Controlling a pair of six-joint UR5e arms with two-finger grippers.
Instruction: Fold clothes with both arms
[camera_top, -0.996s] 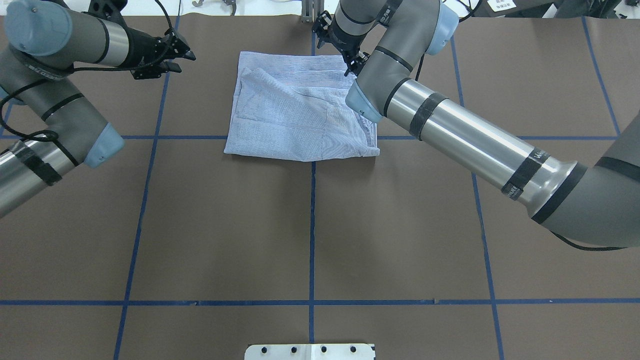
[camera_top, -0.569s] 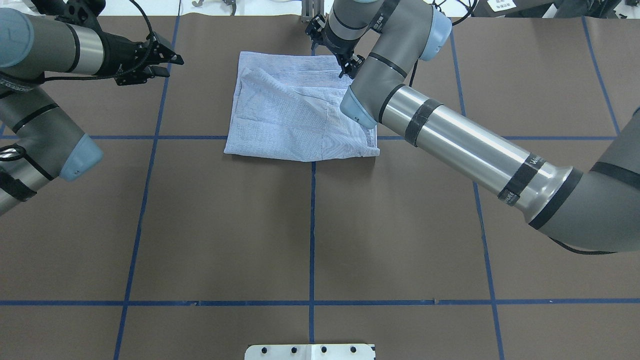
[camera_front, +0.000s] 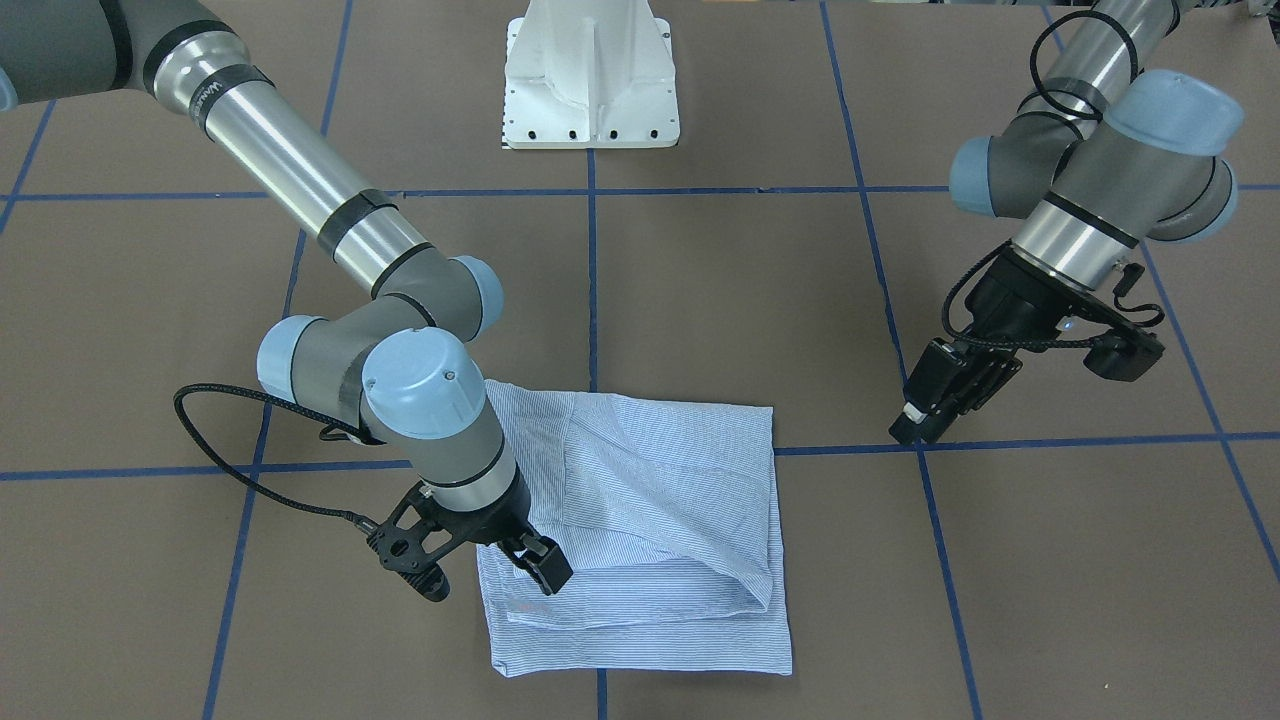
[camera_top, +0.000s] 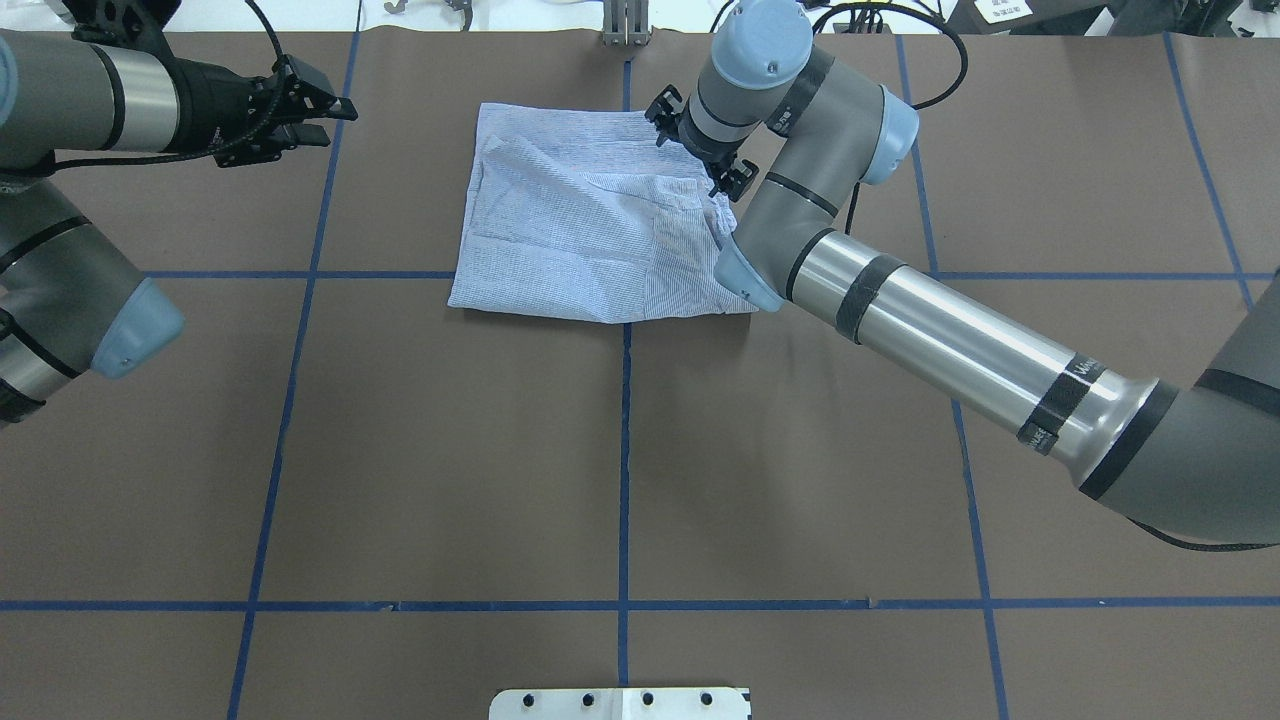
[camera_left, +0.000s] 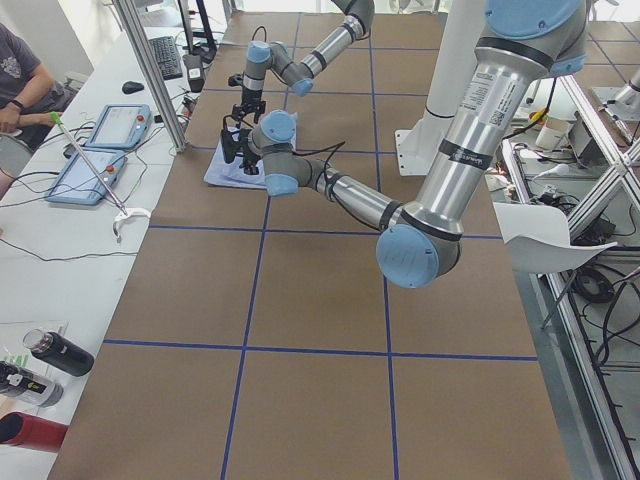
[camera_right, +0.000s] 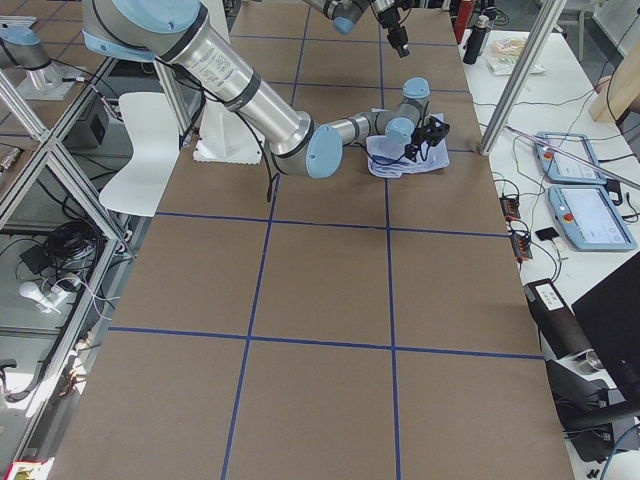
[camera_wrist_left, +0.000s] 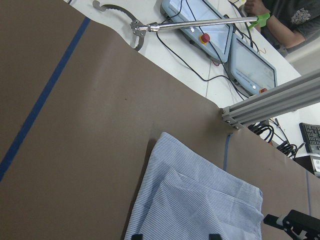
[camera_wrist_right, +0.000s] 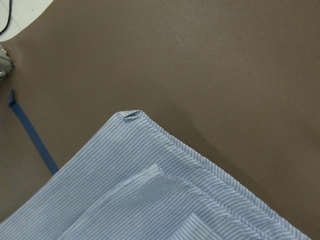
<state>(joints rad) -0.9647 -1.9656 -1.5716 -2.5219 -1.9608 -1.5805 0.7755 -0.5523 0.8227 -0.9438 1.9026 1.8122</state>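
The clothes are one light blue-and-white striped shirt (camera_top: 590, 220) (camera_front: 660, 520), folded into a rough square and lying flat at the far middle of the table. My right gripper (camera_top: 700, 150) (camera_front: 492, 580) points down at the shirt's far right edge. It is open: one finger (camera_front: 550, 575) stands over the cloth, the other off it over the table. The right wrist view shows only a shirt corner (camera_wrist_right: 132, 116). My left gripper (camera_top: 335, 115) (camera_front: 915, 430) hovers open well left of the shirt, holding nothing. The shirt (camera_wrist_left: 200, 200) lies ahead of it in the left wrist view.
Blue tape lines (camera_top: 624, 450) divide the brown table cover. The white pedestal base (camera_front: 590, 80) stands at the robot's side. Beyond the far edge are an aluminium post (camera_wrist_left: 270, 100), tablets (camera_wrist_left: 220, 30), a grabber tool (camera_wrist_left: 175, 22) and a seated person (camera_left: 20, 70).
My left gripper has drawn back to the left, away from the shirt. My right arm's wrist has swung round, and its gripper has shifted along the shirt's far right edge.
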